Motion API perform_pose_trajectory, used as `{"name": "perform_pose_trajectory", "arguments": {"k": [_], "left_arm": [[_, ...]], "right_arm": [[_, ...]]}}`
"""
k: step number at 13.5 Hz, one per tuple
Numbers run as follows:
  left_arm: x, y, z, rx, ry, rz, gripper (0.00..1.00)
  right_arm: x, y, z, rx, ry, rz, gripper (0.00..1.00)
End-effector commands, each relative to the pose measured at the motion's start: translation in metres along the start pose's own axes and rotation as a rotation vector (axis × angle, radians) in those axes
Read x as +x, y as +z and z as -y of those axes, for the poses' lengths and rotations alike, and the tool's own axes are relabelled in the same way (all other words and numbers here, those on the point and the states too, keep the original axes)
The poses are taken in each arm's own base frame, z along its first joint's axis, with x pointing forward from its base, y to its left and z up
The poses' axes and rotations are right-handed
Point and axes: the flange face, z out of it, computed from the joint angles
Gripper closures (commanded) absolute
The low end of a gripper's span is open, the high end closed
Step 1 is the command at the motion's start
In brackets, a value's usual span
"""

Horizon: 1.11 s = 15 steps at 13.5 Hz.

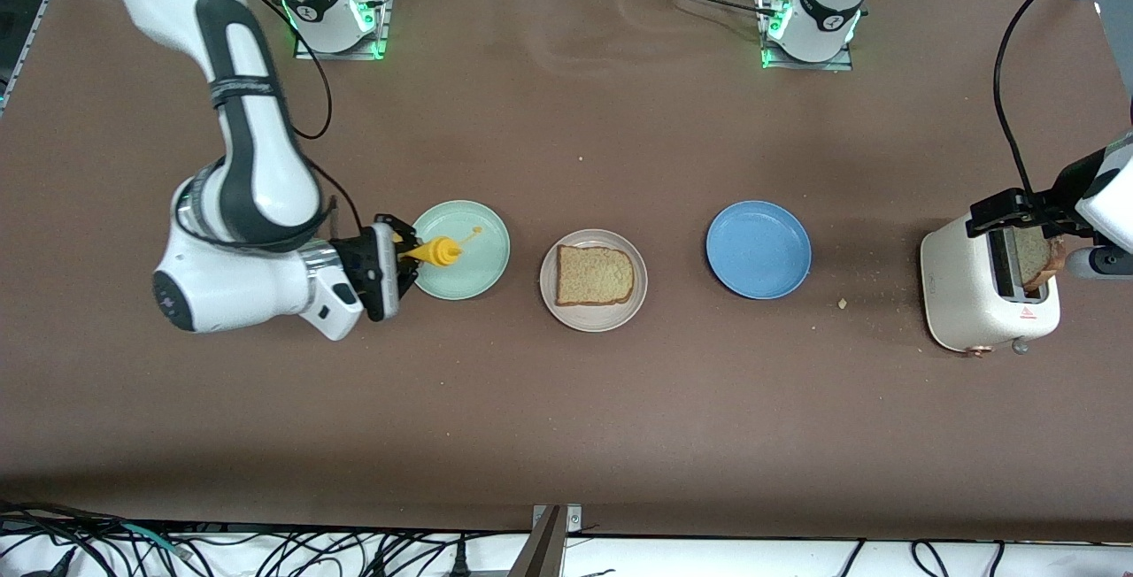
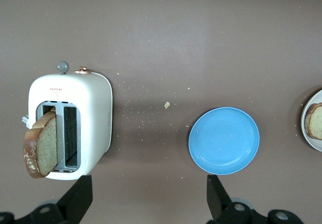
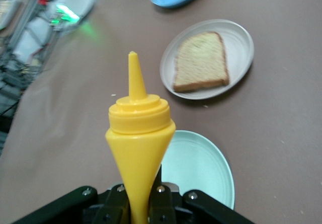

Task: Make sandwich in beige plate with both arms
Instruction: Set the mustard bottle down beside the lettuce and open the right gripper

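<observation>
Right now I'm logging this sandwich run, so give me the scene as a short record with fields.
beige plate: round pale plate mid-table, holding one brown bread slice
mint-green plate: toward the right arm's end, empty
blue plate: empty
white toaster: toward the left arm's end, second bread slice leaning out of a slot
right gripper: shut on yellow squeeze bottle, over the mint-green plate
left gripper: open, held up near the toaster, exact spot beneath it unclear

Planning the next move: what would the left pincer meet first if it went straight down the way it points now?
Can't say for sure. Near the white toaster hangs the open left pincer, but depth is unclear, so what it would touch first can't be told.
</observation>
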Motion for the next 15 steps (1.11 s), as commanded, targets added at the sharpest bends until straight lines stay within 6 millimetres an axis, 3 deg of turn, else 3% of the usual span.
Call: {"name": "perform_pose_trajectory", "arguments": {"k": [1, 2, 7, 9, 15], "left_arm": [[-0.005, -0.003, 0.001, 0.03, -0.006, 0.005, 0.0], [-0.005, -0.002, 0.001, 0.03, -0.006, 0.005, 0.0], [-0.005, -0.002, 0.001, 0.032, -0.004, 0.007, 0.0], [-0.004, 0.0, 0.001, 0.032, -0.004, 0.01, 0.0], [0.0, 0.006, 0.001, 0.03, -0.005, 0.013, 0.0]], "right_arm": [[-0.047, -0.01, 0.006, 0.079, -0.103, -0.172, 1.0], [-0.066, -0.013, 0.005, 0.079, -0.142, -0.211, 1.0], [-0.167, 0.038, 0.003, 0.118, -0.347, -0.512, 1.0], [-0.199, 0.047, 0.001, 0.122, -0.415, -0.566, 1.0], [-0.251, 0.074, -0.008, 0.092, -0.538, -0.628, 1.0]]}}
